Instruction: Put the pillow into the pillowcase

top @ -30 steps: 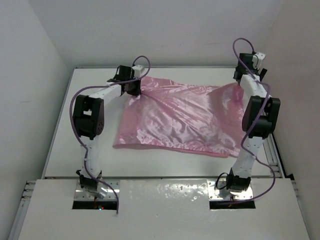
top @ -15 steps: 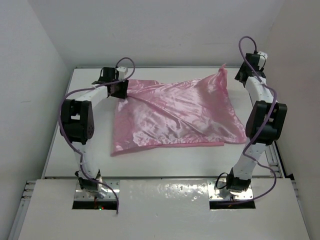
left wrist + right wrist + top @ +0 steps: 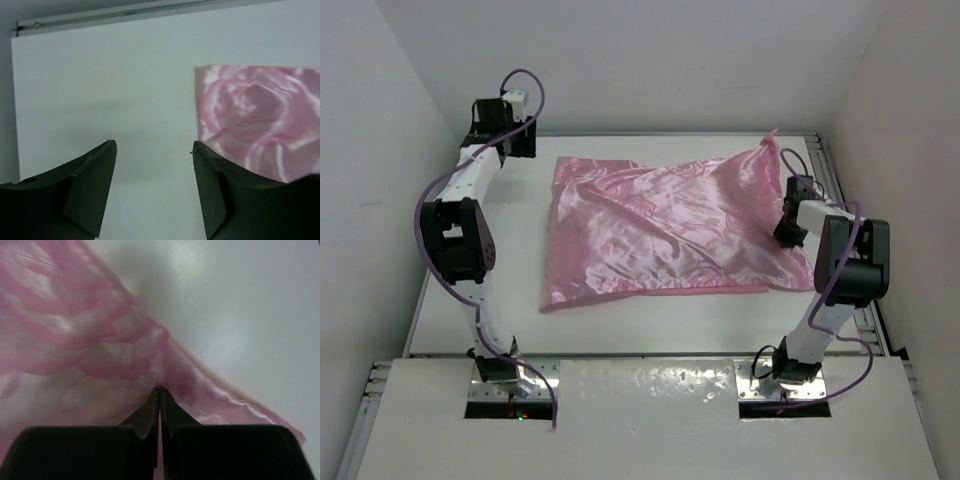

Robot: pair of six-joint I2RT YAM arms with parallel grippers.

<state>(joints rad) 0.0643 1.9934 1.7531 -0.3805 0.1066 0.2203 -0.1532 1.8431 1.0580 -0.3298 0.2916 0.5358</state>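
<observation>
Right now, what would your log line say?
left jaws: open, empty | right jaws: shut on pillowcase edge | pillow: not seen

The left arm (image 3: 472,182) and right arm (image 3: 812,325) are white with black joints (image 3: 460,245), purple cables (image 3: 418,212) and black wedge-shaped pincer fingers (image 3: 85,185).

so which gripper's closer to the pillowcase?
Right. The right gripper is shut on the pillowcase at its right edge; the left gripper is open over bare table, off its far-left corner.
</observation>
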